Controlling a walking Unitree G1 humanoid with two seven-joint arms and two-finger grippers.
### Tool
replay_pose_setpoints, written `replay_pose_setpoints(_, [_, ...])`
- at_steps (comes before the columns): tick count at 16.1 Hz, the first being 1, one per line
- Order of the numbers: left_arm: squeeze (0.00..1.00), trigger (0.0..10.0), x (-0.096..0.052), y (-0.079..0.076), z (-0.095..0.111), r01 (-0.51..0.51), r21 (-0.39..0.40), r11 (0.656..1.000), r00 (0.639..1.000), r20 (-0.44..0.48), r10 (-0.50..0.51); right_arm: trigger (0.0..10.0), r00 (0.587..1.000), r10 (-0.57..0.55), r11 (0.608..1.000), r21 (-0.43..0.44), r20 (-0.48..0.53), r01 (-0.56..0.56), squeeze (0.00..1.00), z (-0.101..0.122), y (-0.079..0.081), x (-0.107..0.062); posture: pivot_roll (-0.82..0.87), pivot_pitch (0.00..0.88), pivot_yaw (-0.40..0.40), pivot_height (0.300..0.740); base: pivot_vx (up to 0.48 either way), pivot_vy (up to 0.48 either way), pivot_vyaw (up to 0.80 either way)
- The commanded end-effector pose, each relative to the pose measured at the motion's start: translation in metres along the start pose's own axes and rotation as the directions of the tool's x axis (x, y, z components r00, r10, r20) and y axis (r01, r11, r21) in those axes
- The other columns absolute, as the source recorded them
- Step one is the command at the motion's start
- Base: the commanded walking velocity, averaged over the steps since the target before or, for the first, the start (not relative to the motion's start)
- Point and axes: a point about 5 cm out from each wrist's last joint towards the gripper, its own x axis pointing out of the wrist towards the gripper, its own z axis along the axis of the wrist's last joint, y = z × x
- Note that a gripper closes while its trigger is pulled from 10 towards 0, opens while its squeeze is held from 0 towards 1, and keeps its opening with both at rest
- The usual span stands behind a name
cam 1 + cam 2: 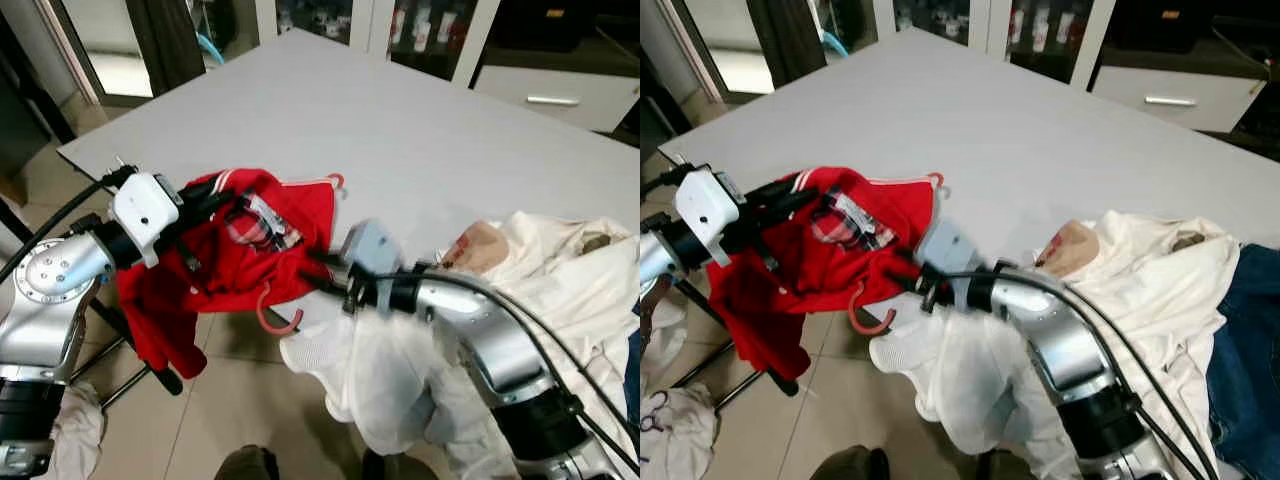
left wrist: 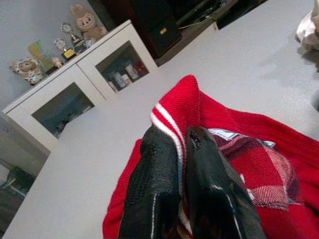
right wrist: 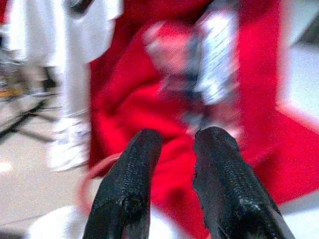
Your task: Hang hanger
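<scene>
On the near corner of a big grey table lies a red sweater, half hanging over the tiled floor. The left gripper pinches its striped collar tight. The right gripper, fingers a little apart and holding nothing, points at the sweater. The red hanger hook pokes out below. White cabinets stand behind.

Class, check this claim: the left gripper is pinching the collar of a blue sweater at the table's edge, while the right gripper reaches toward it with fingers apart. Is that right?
Not quite: the sweater is red, not blue, as the left eye view shows. The rest holds: the left gripper pinches its white-striped collar at the edge of the table, and the right gripper reaches toward it with fingers apart.
</scene>
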Motion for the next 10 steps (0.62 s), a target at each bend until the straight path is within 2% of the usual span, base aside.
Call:
replay_pose_setpoints(1, [0.00, 10.0, -0.002, -0.002, -0.002, 0.030, 0.000, 1.000, 0.999, -0.019, -0.030, 10.0, 0.999, -0.041, 0.996, -0.077, 0.004, 0.041, 0.00, 0.001, -0.001, -0.006, 0.06, 0.111, 0.041, 0.740, 0.000, 0.000, 0.00])
replay_pose_setpoints(2, [0.00, 10.0, -0.004, -0.001, -0.003, 0.040, 0.003, 0.999, 0.999, -0.028, -0.040, 10.0, 0.999, -0.033, 0.985, -0.173, -0.027, 0.028, 0.00, -0.006, 0.004, -0.009, 0.06, 0.111, 0.051, 0.740, 0.000, 0.000, 0.00])
replay_pose_setpoints(3, [0.00, 10.0, -0.004, -0.001, -0.003, 0.040, 0.003, 0.999, 0.999, -0.028, -0.040, 10.0, 0.999, -0.033, 0.985, -0.173, -0.027, 0.028, 0.00, -0.006, 0.004, -0.009, 0.06, 0.111, 0.051, 0.740, 0.000, 0.000, 0.00])
replay_pose_setpoints(4, [0.00, 10.0, -0.004, 0.002, -0.004, 0.051, 0.008, 0.999, 0.998, -0.034, -0.051, 10.0, 0.999, 0.012, 0.973, -0.230, -0.035, -0.020, 0.06, -0.014, 0.014, -0.012, 0.07, 0.108, 0.054, 0.740, 0.000, 0.000, 0.00])
replay_pose_setpoints(6, [0.00, 10.0, -0.003, 0.007, -0.004, 0.059, 0.010, 0.998, 0.998, -0.034, -0.059, 10.0, 0.996, 0.084, 0.956, -0.279, -0.024, -0.087, 0.05, -0.023, 0.027, -0.011, 0.07, 0.105, 0.056, 0.740, 0.000, 0.000, 0.00])
replay_pose_setpoints(8, [0.00, 10.0, -0.001, 0.010, -0.006, 0.058, 0.009, 0.998, 0.998, -0.036, -0.058, 10.0, 0.992, 0.127, 0.957, -0.262, -0.004, -0.124, 0.04, -0.023, 0.030, -0.001, 0.08, 0.102, 0.055, 0.740, 0.000, 0.000, 0.00])
replay_pose_setpoints(10, [0.00, 10.0, 0.000, 0.010, -0.007, 0.051, 0.000, 0.999, 0.998, -0.034, -0.051, 10.0, 0.993, 0.095, 0.979, -0.189, 0.066, -0.081, 0.03, -0.013, 0.025, 0.011, 0.08, 0.101, 0.051, 0.740, 0.000, 0.000, 0.00])
